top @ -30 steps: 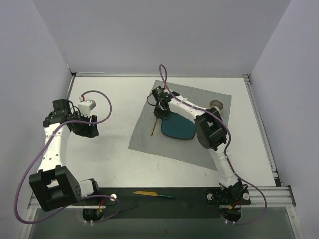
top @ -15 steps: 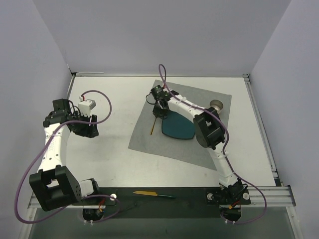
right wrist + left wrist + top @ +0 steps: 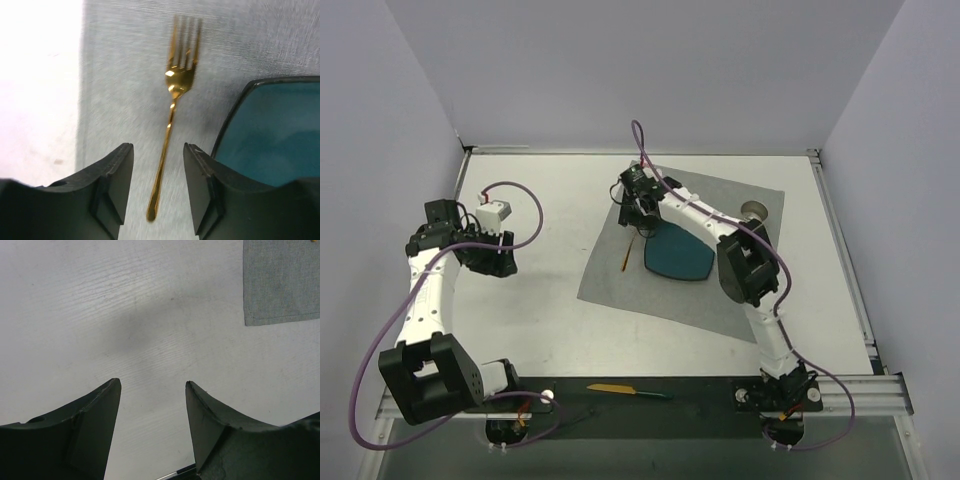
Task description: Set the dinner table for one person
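Note:
The white dinner table (image 3: 540, 310) carries a grey placemat (image 3: 620, 285) with a teal plate (image 3: 675, 258) on it. A gold fork (image 3: 628, 255) lies flat on the mat just left of the plate. In the right wrist view the fork (image 3: 172, 100) lies free on the mat between my open jaws, tines pointing away, with the plate (image 3: 270, 135) to its right. My right gripper (image 3: 639, 207) (image 3: 158, 150) is open and empty above the fork. My left gripper (image 3: 492, 258) (image 3: 152, 385) is open and empty over bare table at the left.
A small grey cup (image 3: 754, 210) stands at the mat's far right corner. A gold knife with a green handle (image 3: 628, 391) lies on the black strip at the near edge. A corner of the mat (image 3: 280, 280) shows in the left wrist view. Walls enclose the table.
My right gripper has risen a little, staying above the fork, which stays lying on the mat. The left arm has not moved.

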Controlling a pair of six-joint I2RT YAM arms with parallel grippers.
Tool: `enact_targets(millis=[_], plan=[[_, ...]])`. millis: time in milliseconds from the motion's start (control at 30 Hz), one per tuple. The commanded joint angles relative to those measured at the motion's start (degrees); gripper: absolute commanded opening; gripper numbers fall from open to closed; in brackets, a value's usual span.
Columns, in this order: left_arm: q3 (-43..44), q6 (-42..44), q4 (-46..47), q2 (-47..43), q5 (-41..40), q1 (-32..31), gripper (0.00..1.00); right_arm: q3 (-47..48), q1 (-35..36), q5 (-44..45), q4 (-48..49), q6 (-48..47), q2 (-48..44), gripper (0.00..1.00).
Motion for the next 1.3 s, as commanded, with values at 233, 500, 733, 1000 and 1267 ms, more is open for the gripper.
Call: enact_targets(millis=[233,500,733,1000,1267], plan=[[1.7,1.1,-0.6,-1.7,2.1,0.9,0.65,-25.6,21.3,-8.5,0.8,-35.2,-35.2,0.5],[0.9,1.8,-1.8,-6.0,3.5,0.9,0.65,-46.8,39.0,-7.7,0.2,-29.4,-47.7,0.49],[0.5,2.2,-3.2,-9.0,2.8,0.9,0.66,-49.6,46.0,-8.8,1.0,-25.6,-42.7,0.45],[-0.6,1.9,-3.1,-10.5,2.3,0.9,0.66,-55.1,46.9,-8.7,3.5,-22.8,-38.8,0.43],[-0.6,2.1,-3.0,-10.0,1.9,0.9,0.66,-55.3,47.8,-8.3,5.3,-21.5,-34.5,0.38]])
